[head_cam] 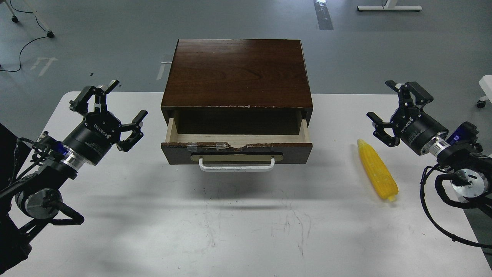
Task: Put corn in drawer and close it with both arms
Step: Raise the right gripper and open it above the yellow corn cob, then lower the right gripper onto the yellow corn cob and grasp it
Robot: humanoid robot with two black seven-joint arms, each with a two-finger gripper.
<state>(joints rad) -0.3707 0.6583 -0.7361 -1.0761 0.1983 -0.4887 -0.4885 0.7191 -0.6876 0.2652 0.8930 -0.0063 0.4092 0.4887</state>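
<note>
The yellow corn lies on the white table, right of the cabinet. The dark brown drawer stands pulled open, showing pale wood inside, with its white bar handle facing me. The drawer's inside looks empty. My right gripper is open and empty, just above and to the right of the corn's top end. My left gripper is open and empty, left of the drawer.
The cabinet stands at the table's far middle. Grey floor lies beyond the table, with cables at the far left and a white frame at the far right. A white caster object shows at the right edge.
</note>
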